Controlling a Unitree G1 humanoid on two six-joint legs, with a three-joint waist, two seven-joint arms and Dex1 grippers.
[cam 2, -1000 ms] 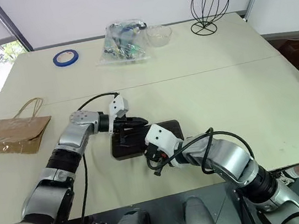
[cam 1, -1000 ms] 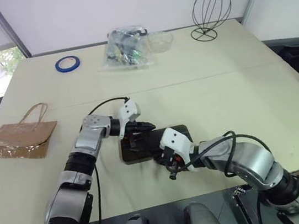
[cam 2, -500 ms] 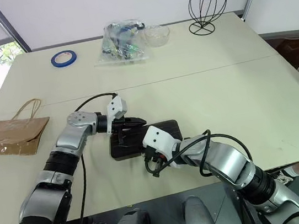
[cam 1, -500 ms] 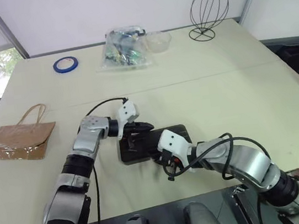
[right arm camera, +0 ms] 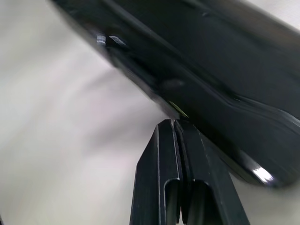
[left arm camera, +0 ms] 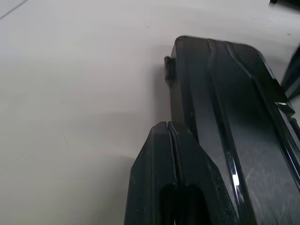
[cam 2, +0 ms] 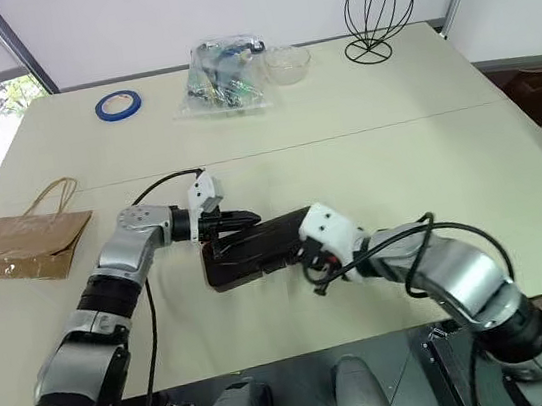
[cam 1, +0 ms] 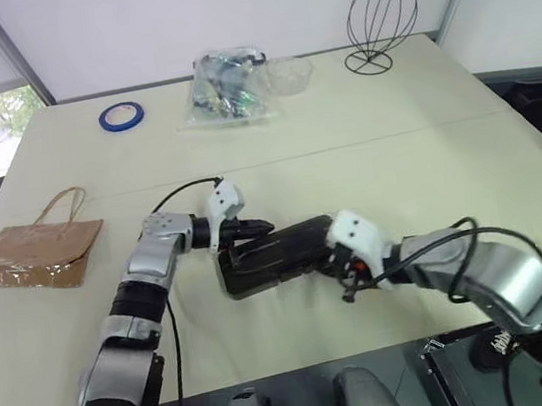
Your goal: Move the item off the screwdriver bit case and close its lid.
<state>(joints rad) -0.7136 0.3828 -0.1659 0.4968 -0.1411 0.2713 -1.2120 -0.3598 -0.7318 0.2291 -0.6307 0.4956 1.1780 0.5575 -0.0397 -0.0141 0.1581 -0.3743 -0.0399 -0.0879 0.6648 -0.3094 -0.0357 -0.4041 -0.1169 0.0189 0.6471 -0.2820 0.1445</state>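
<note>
Both end effectors had their fingers pressed flat together, gripping nothing. The left end effector (cam 1: 255,229) rested its closed tips against the middle of the far long edge of the screwdriver bit case (cam 1: 276,255), while the right end effector (cam 1: 334,257) sat at the case's right end, its closed tips tucked against the lower edge as the right wrist view showed.

The step in hand looked like seating the lid (cam 2: 257,243) fully. No loose item lay on the case, so that part of the task appeared done. To finish well, the left tips would best hold the far edge steady as a brace while the right ones pressed down along the latch edge, not sideways, since a sideways shove would likely slide the light case across the smooth worktop (cam 1: 427,161). Whether the latch had caught could not be told; the right wrist view hinted at a thin seam between lid and tray.

The case lay near the front middle of the worktop, between the two arms, a flat dark rectangular slab with rounded corners and a glossy, ribbed top. It sat slightly skewed, its right end angled away from the front edge. Its bits were hidden under the dark lid.
</note>
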